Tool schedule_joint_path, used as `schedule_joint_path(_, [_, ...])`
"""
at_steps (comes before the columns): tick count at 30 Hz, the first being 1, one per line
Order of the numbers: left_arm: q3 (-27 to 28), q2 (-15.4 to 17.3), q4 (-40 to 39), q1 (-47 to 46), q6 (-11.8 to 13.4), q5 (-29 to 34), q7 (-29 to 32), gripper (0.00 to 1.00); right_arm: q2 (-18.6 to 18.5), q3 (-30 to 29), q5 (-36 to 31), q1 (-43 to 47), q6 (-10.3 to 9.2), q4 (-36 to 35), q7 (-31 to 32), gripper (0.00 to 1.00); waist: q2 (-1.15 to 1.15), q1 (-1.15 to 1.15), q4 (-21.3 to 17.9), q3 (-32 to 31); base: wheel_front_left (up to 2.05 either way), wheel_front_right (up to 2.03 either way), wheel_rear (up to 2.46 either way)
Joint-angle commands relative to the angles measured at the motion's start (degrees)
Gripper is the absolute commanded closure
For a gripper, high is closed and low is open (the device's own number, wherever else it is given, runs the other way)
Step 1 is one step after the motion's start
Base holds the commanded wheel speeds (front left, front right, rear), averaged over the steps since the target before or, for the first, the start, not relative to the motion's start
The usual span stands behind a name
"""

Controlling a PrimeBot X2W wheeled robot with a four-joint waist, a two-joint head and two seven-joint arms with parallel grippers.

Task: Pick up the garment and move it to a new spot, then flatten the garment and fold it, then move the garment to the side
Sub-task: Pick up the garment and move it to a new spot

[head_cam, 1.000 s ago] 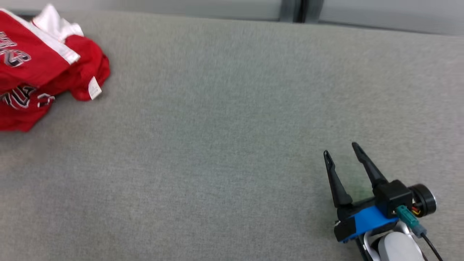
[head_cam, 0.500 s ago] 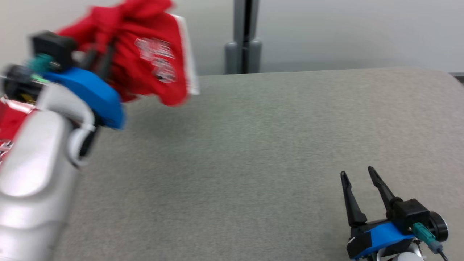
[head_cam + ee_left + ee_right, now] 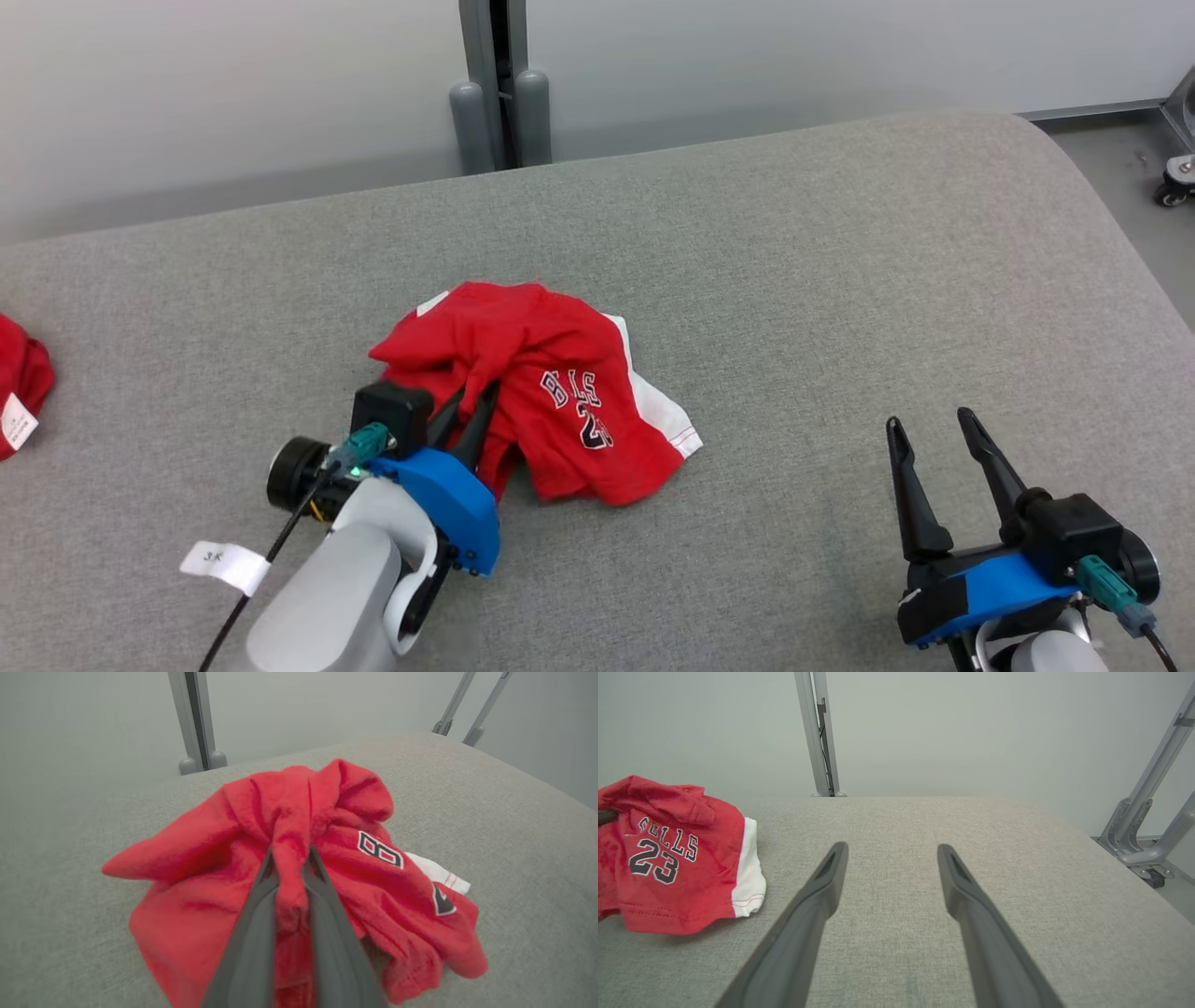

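Left gripper [image 3: 476, 394] pinches a fold of the red garment [image 3: 569, 373], bunched on the grey surface [image 3: 840, 280] around its fingertips. Right gripper [image 3: 930, 420] stands spread, with the garment well to its left.

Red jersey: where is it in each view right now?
Head view: red jersey left of centre, crumpled on the table, left fingers pinching it.
Left wrist view: jersey centre, bunched between the fingers.
Right wrist view: jersey far left edge.
Shared landmark: grey post behind the table.
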Motion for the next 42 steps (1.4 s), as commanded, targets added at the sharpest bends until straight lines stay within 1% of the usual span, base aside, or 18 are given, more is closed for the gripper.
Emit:
schedule_joint_path(1, [-0.1,-0.9,2.3,1.0,0.0,-0.2,-1.4,1.0,-0.2,-0.1,0.2,-0.4,0.0,0.0,-0.1,0.0,0.0,0.0,-0.2,0.1,0.0,0.0,0.0])
schedule_joint_path(4, [0.0,-1.8,5.3,1.3,-0.2,-0.8,-3.3,1.0,-0.2,-0.3,-0.1,-0.4,0.0,0.3,-0.1,0.0,0.0,0.0,-0.1,-0.2,0.0,0.0,0.0])
schedule_joint_path(5, [0.1,-2.1,6.2,1.3,-0.2,-0.9,-4.1,0.91,-0.2,-0.3,-0.1,-0.2,0.0,0.4,-0.1,0.0,0.0,0.0,0.1,-0.4,0.0,0.0,0.0])
schedule_joint_path(6, [0.1,-2.3,6.7,1.0,-0.2,-0.7,-4.9,0.66,-0.2,-0.3,-0.1,-0.1,0.0,0.6,-0.1,0.0,0.0,0.0,0.3,-0.6,0.0,0.0,0.0])
schedule_joint_path(8, [-0.1,-2.8,7.5,0.4,-0.3,-0.5,-6.1,0.0,-0.2,-0.1,-0.3,0.0,0.0,0.7,-0.1,0.0,0.0,0.0,0.9,-1.0,0.0,0.0,0.0])
schedule_joint_path(13, [0.4,-3.2,6.9,-0.9,-0.5,-0.2,-8.2,0.0,-0.2,-0.1,-0.9,-0.6,0.0,0.7,-0.1,0.0,0.0,0.0,2.7,-2.1,0.0,0.0,0.0])
schedule_joint_path(19, [2.2,-2.8,2.6,1.3,-0.2,-0.9,-9.1,0.0,-0.2,0.6,-1.6,-0.9,0.0,1.4,-0.1,0.0,0.0,0.0,5.7,-3.7,0.0,0.0,0.0])
schedule_joint_path(23, [4.6,-1.3,-2.2,4.9,1.7,-0.7,-9.2,0.0,-0.2,0.5,-2.0,-0.7,0.0,2.2,-0.1,0.0,0.0,0.0,7.6,-5.0,0.0,0.0,0.0])
schedule_joint_path(28, [9.3,0.7,-10.1,12.8,4.7,0.0,-9.3,0.0,-0.2,0.3,-1.2,0.5,0.0,3.0,-0.1,0.0,0.0,0.0,9.3,-6.7,0.0,0.0,0.0])
schedule_joint_path(33, [13.8,1.1,-16.2,21.7,7.5,1.3,-9.3,0.0,-0.2,1.0,0.4,2.1,0.0,3.1,-0.1,0.0,0.0,0.0,10.4,-7.8,0.0,0.0,0.0])
schedule_joint_path(34, [13.8,1.1,-16.2,21.7,7.5,1.3,-9.3,0.0,-0.2,1.0,0.4,2.1,0.0,3.1,-0.1,0.0,0.0,0.0,10.4,-7.8,0.0,0.0,0.0])
schedule_joint_path(35, [15.6,0.5,-18.3,24.7,7.9,1.4,-9.3,0.0,-0.3,1.3,0.7,2.5,0.0,3.1,-0.1,0.0,0.0,0.0,10.4,-7.8,0.0,0.0,0.0])
schedule_joint_path(36, [15.6,0.5,-18.3,24.7,7.9,1.4,-9.3,0.0,-0.3,1.3,0.7,2.5,0.0,3.1,-0.1,0.0,0.0,0.0,10.4,-7.8,0.0,0.0,0.0])
schedule_joint_path(42, [20.0,-0.9,-21.3,31.2,8.4,2.3,-9.3,0.0,-0.2,2.3,1.3,3.4,0.0,3.6,-0.1,0.0,0.0,0.0,10.3,-7.9,0.0,0.0,0.0])
